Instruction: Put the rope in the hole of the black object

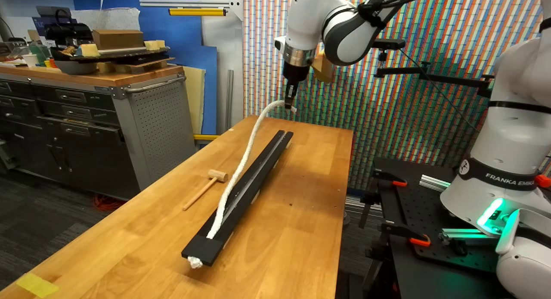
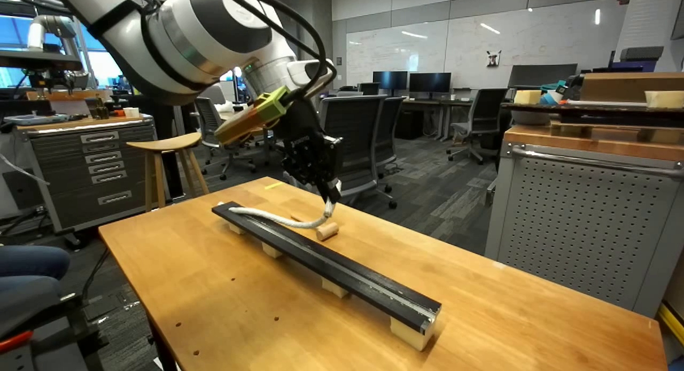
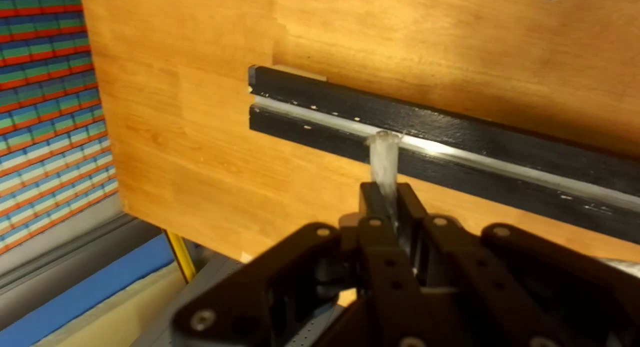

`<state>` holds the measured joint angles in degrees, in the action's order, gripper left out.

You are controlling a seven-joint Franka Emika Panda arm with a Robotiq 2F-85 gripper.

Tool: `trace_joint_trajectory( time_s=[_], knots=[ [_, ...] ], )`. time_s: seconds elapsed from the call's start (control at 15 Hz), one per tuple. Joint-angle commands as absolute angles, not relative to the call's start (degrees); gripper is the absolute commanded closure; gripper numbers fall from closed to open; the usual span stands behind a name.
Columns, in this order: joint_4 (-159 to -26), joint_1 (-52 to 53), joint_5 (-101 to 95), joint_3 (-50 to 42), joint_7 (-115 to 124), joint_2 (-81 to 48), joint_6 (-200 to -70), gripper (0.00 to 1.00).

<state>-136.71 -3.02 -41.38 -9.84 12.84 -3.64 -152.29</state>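
The rope (image 1: 245,157), a white cord, rises in an arc from the near end of the black bar (image 1: 253,187) to my gripper (image 1: 289,103). It also shows in an exterior view (image 2: 283,218). My gripper (image 2: 330,193) is shut on the rope near its frayed free end, above the table. In the wrist view, the rope's tip (image 3: 384,157) sticks out past the fingertips (image 3: 386,189) and overlaps the bar's groove (image 3: 310,115), apart in height. The rope's lower part meets the bar beside its end cap. A white tuft (image 1: 195,262) pokes out there.
A wooden mallet (image 1: 218,175) lies on the table (image 1: 297,230) beside the bar. Wooden blocks (image 2: 411,332) raise the bar off the table. Yellow tape (image 1: 38,285) sticks at a table corner. A grey cabinet (image 2: 577,221) stands beyond the table.
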Motion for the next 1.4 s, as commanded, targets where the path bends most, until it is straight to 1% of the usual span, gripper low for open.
trace_joint_trajectory(
  time_s=[0.0,0.2,0.67,1.13,1.33],
  knots=[
    [-137.0,-3.9,-53.7,-10.3,24.9,-2.7,-153.3,0.97],
    [-136.4,-3.8,-60.7,-11.3,31.5,-4.9,-151.4,0.97],
    [-134.9,-4.3,-67.4,-13.0,37.7,-12.1,-150.9,0.97],
    [-130.4,-3.8,-83.1,-14.6,52.7,-19.0,-150.3,0.97],
    [-129.1,-4.2,-84.6,-14.4,53.9,-21.7,-149.5,0.97]
  ],
)
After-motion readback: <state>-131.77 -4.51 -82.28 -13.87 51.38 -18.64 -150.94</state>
